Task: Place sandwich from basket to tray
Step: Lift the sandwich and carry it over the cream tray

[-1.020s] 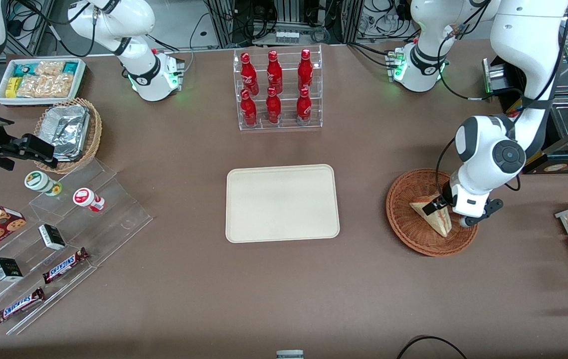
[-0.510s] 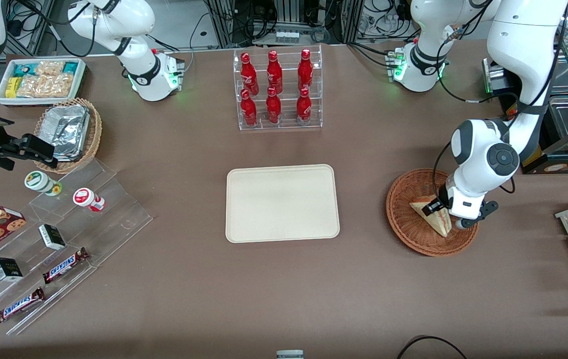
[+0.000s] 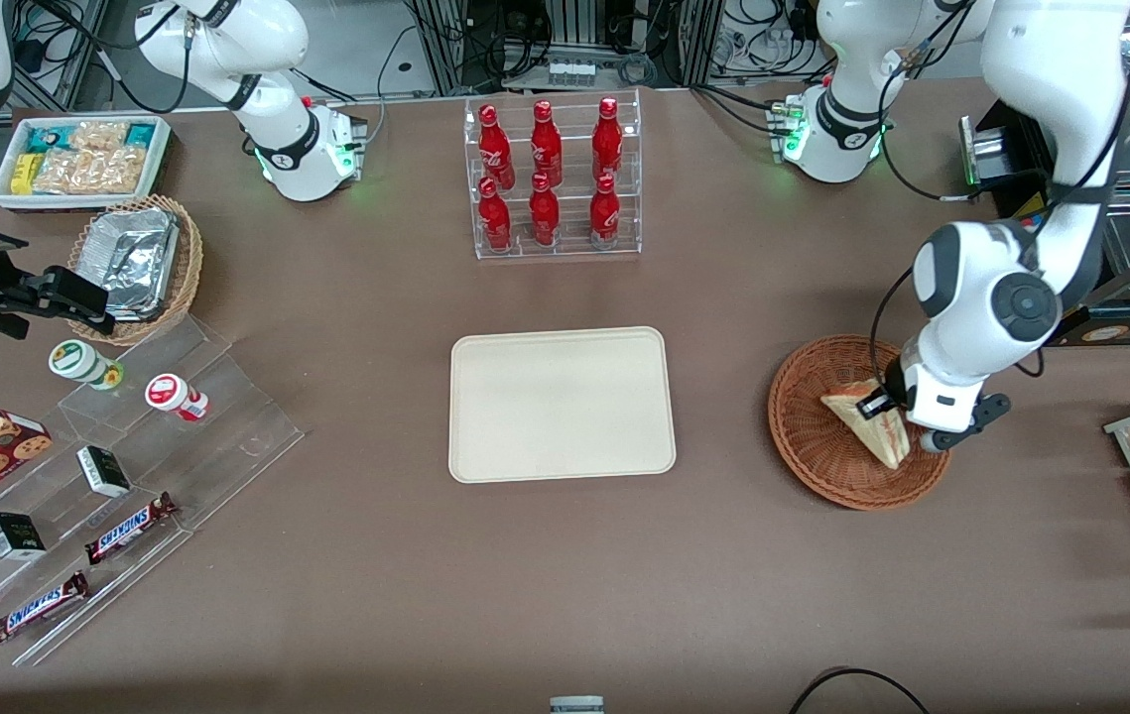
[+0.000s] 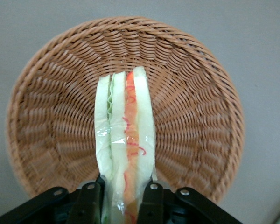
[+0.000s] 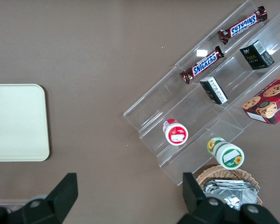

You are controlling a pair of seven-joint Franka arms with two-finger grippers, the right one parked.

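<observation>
Sandwich [image 3: 870,420] was in your gripper [image 4: 123,193] at this moment: the wrist view showed the two black fingers [image 4: 89,200] pressed against the outer bread slices at one end of the wedge, with the cut edge and its green and red-orange layers facing the camera. You had it still inside the reddish-brown wicker basket [image 3: 808,441], and whether it had come clear of the weave you could not have judged from these views. So the grip appeared made, while the lift out of the basket, the carry and the release were left; the cream tray [image 3: 562,405] sat bare, well apart from the basket. As for writing, you could read "SNICKERS" on the two chocolate bars [image 5: 201,64] lying on the clear stepped display [image 5: 214,112]. The six red bottles [image 3: 546,174] in the acrylic rack carried white script too small to read, and the red cookie box [image 5: 269,103], the small dark cartons [image 5: 214,89] and the two round-lidded tubs [image 5: 176,132] showed no legible text
</observation>
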